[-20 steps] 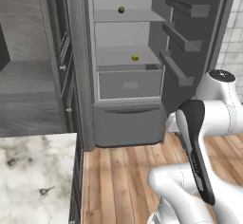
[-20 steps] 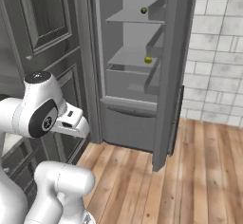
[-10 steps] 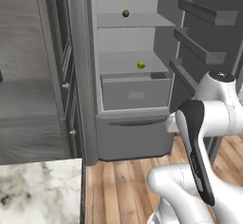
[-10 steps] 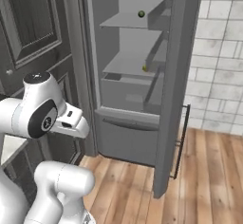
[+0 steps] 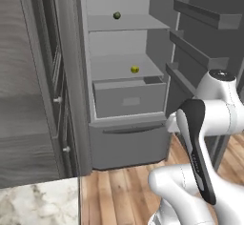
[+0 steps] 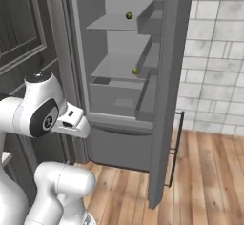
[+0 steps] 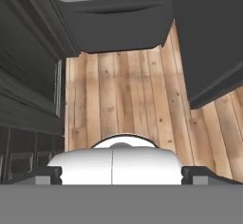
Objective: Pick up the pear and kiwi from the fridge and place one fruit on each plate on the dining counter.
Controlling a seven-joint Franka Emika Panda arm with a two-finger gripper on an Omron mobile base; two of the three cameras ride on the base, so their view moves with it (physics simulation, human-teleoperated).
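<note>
The fridge [image 5: 125, 144] [image 6: 116, 145] stands open ahead of me. The pear [image 5: 135, 69] [image 6: 135, 71], small and yellow-green, lies on the lower shelf above the grey drawer [image 5: 127, 97]. The dark green kiwi [image 5: 116, 15] [image 6: 128, 15] sits on the shelf above. The plates are out of view. A corner of the marbled dining counter [image 5: 35, 204] shows at the lower left. My gripper [image 7: 122, 173] is open and empty, held low in front of my arm. It points down at the wood floor before the fridge's base [image 7: 118, 19].
The open fridge door [image 5: 205, 33] [image 6: 169, 76] with its shelves stands to the right of the opening. Dark cabinet fronts [image 5: 28, 76] [image 6: 24, 33] run along the left. A tiled wall [image 6: 214, 52] lies past the door. Wood floor [image 7: 128, 99] lies between me and the fridge.
The whole picture has shifted: the base has driven closer to the fridge, which now looks larger. The arm keeps the same pose and the gripper stays open.
</note>
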